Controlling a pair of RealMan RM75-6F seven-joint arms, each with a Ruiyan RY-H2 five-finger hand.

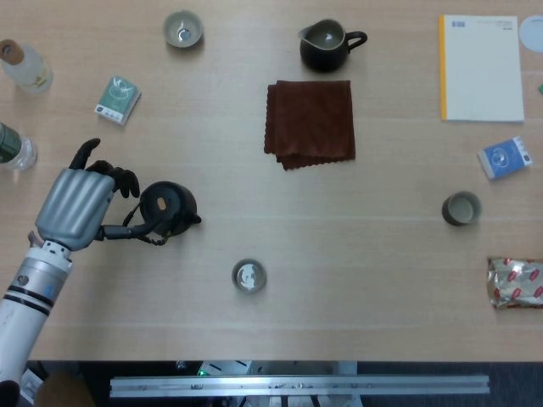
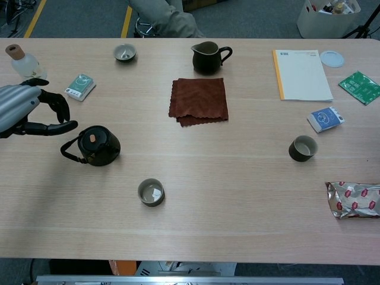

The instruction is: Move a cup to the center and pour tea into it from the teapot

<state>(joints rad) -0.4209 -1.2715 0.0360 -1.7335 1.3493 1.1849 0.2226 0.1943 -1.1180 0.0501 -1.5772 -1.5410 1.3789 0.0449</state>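
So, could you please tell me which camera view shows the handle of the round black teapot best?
The chest view: the round black teapot sits side-on, its handle a clear loop apart from the left hand. The head view looks straight down, and there the handle blurs against that hand's dark fingers.

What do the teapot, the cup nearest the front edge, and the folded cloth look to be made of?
Teapot: dark, matte body with faint sheen, probably glazed ceramic or cast iron; its thin looped handle looks like wire.
Cup: grey-green outside, paler glossy inside, likely glazed ceramic.
Cloth: brown woven fabric, matte, with zigzag-cut edges and soft folds.
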